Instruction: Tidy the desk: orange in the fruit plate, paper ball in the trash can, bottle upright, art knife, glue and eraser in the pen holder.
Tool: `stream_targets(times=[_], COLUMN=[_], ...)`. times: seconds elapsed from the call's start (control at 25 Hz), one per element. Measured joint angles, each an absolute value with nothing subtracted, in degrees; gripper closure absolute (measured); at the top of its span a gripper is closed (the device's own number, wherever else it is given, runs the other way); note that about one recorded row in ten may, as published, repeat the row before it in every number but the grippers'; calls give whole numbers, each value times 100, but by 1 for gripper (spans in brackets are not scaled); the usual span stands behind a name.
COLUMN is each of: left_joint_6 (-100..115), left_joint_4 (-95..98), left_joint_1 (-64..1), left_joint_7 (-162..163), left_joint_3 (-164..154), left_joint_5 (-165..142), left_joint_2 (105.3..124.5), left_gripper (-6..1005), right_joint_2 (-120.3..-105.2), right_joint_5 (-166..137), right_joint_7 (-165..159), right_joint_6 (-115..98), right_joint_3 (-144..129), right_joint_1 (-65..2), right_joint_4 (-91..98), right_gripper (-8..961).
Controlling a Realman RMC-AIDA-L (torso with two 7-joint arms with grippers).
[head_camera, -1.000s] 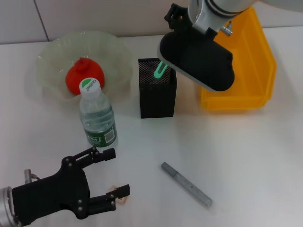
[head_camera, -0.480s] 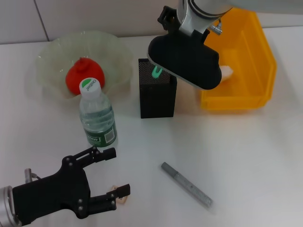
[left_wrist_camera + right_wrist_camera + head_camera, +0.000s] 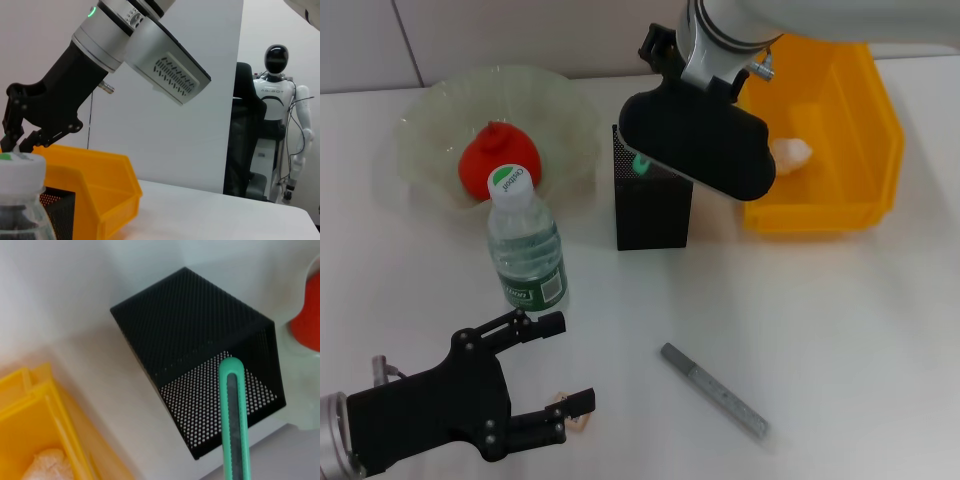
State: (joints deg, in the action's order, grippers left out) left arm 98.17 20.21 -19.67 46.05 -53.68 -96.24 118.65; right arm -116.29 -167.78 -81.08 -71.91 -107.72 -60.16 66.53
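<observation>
**Art knife poised over the pen holder mouth**

Your right gripper (image 3: 645, 160) sits above the black mesh pen holder (image 3: 653, 205), closed on the green art knife (image 3: 235, 415). In the right wrist view the knife's long axis points down toward the holder's open mouth, its tip lying over the mesh floor inside the rim. From the head view only a sliver of green shows under the arm, at the holder's top edge, so you cannot tell how deep the blade end has gone.

What matters for the next move is that alignment: the knife looks to be within the opening rather than over the wall, so a straight drop or release should land it inside. Watch for the tip catching the rim.

Your left gripper (image 3: 555, 375) rests low over the worktop (image 3: 840, 330) with its fingers spread and nothing between them, just beside a small pale object that is probably the eraser (image 3: 567, 418). The grey glue stick (image 3: 714, 390) lies flat on the worktop, slanted, between the two arms.

The bottle (image 3: 523, 245) stands upright, the orange (image 3: 495, 157) is in the fruit plate (image 3: 430, 125), and the paper ball (image 3: 788, 153) is in the yellow trash can (image 3: 860, 150).
</observation>
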Motion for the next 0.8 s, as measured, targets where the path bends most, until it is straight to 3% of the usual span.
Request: stream_targets(times=[0.8], left_joint_6=[9817], left_joint_4=[2015], left_joint_1=[-1919], left_joint_7=[4448], left_joint_3=[-5370], left_joint_5=[-9651], left_joint_2=[11856], left_gripper=[225], right_joint_2=[-11672], right_joint_5=[-16778], right_joint_7=[-8449], right_joint_6=[-7582], right_joint_3=[-11032], right_joint_1=[-6051], right_joint_4=[6967], right_gripper=[717])
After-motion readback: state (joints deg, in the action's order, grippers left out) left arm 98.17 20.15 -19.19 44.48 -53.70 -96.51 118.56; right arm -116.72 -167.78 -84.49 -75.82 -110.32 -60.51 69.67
